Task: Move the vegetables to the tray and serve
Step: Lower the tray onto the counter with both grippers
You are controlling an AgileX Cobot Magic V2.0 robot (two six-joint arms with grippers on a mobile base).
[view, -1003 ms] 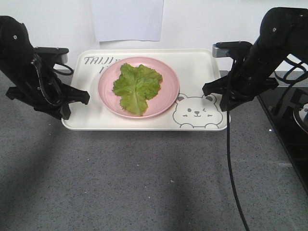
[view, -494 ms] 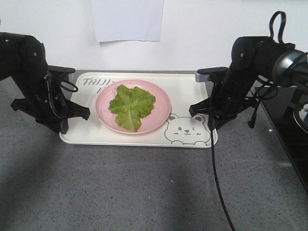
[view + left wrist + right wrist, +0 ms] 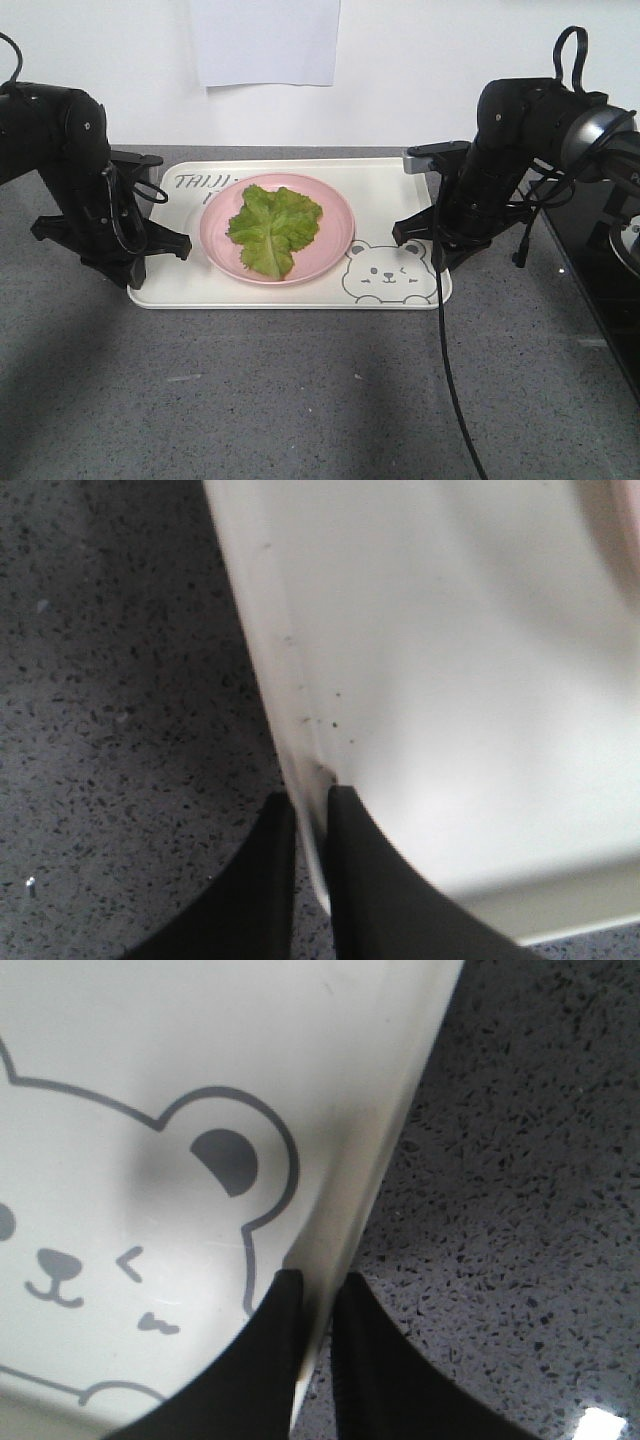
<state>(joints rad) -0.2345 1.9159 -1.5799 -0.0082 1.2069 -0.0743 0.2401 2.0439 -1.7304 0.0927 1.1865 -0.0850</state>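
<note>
I have both claws pinched on the short edges of the tray [image 3: 385, 200]: the left gripper [image 3: 310, 825] is narrowed to a slit with the rim between its fingers, and the right gripper [image 3: 318, 1305] is the same, clamped on the rim just beside the bear drawing [image 3: 385, 270]. Over the last second the tray has come down toward the grey counter [image 3: 300, 390], with both arms travelling along with it; in the last half second it barely moves. The lettuce [image 3: 272, 226] sits on the pink plate [image 3: 335, 235] in the middle of the tray and has not slid. So I judge the transfer done and the serving carry under way. From the front view I cannot tell whether the tray is lifted or resting on the counter.
</note>
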